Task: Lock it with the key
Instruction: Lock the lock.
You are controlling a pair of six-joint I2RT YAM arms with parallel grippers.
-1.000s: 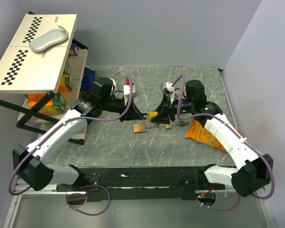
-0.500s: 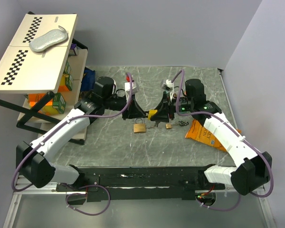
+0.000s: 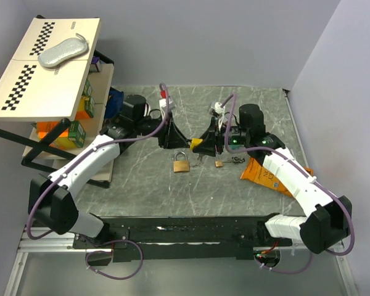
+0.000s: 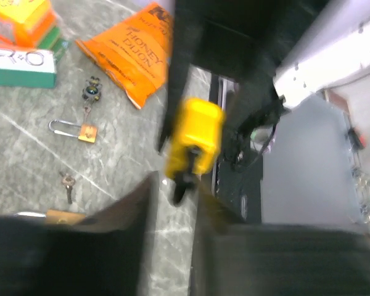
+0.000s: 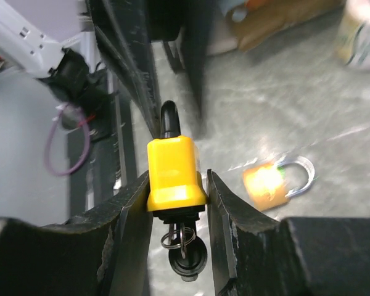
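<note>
We see left hand (image 3: 174, 135) drawn back toward the far wall, farther from brass padlock (image 3: 181, 165) | left arm stretches out farther from its base | right hand (image 3: 201, 143) carries yellow padlock (image 3: 197, 145) slightly farther out too

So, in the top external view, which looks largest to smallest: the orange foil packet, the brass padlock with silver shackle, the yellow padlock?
1. orange foil packet
2. brass padlock with silver shackle
3. yellow padlock, partly hidden, so unsure
</note>
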